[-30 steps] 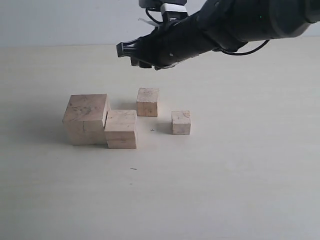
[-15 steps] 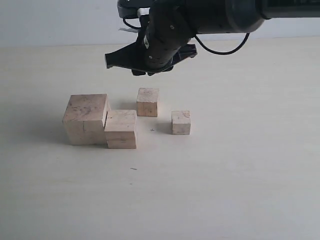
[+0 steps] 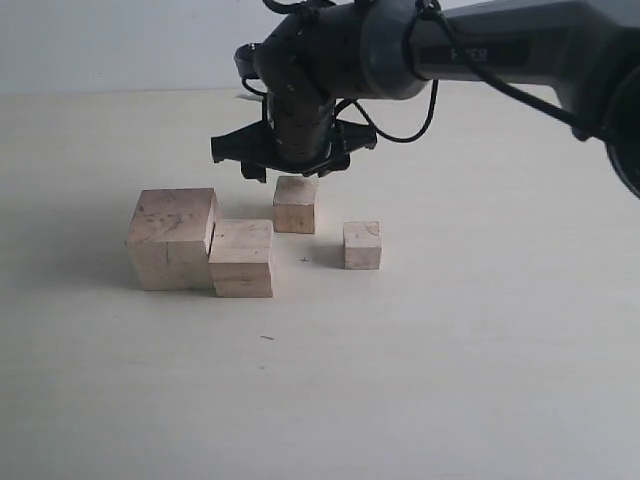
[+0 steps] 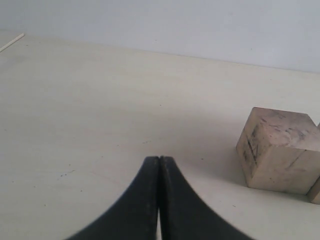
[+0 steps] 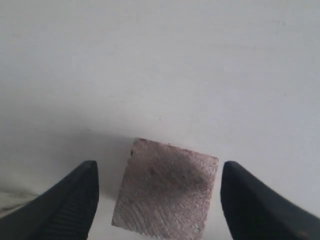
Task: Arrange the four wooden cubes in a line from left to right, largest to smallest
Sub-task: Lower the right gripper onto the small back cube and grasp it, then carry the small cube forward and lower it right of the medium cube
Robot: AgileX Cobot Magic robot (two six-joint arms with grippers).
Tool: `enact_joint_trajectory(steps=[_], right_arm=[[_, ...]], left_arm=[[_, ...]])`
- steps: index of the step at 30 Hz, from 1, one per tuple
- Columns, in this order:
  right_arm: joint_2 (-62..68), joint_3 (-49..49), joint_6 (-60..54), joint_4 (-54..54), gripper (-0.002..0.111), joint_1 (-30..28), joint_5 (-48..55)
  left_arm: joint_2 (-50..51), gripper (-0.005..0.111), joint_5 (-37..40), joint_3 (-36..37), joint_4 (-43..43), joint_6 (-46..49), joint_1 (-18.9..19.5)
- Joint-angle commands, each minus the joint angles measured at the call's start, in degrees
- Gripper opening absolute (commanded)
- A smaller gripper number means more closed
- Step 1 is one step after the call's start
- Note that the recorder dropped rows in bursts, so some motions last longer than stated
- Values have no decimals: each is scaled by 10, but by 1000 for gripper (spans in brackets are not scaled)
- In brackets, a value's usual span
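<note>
The third cube (image 3: pixel 296 204) was found on the tabletop (image 3: pixel 480 360), set back behind the others. The right fingers (image 5: pixel 70 205) were spread wide just above it, one to each side, with nothing gripped. A skewed grasp was judged the danger: the cube was seen turned slightly against the fingers, so it could be twisted or squeezed out on closing. The second cube (image 3: pixel 242 258), apparently touching the largest cube (image 3: pixel 172 238), could be nudged by a low finger. The right arm (image 3: pixel 480 45) was reached in from the right, wrist pointed down. The left fingers (image 4: pixel 140 200) were pressed shut, empty.
</note>
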Motion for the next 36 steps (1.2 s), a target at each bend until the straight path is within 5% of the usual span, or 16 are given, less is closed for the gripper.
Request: enact_joint_trajectory(steps=[1,5,9,10,11,21,32,36], right_arm=[[22,-6,26,16,66,0,10],[34,-6,41,20,65,0,0],[32,-6,39,-3,31,0,-1],[26,-6,9,-6,10,0,7],[22,-6,-14,-4,1,0,8],[-94,-2,-306,23,0,0,60],[-281,263,-439,80,0,-20,-107],[-313,320,-665,230,0,-45,-92]], left_arm=[[-4,0,-6,2,-2,0,-3],[-4,0,-6,2,-2,0,-3],[-4,0,-6,2,-2,0,-3],[-4,0,-6,2,-2,0,-3],[-4,0,-6,2,-2,0,-3],[-4,0,-6,2,-2,0,-3],[-4,0,-6,2,-2,0,-3],[-4,0,-6,2,-2,0,-3]])
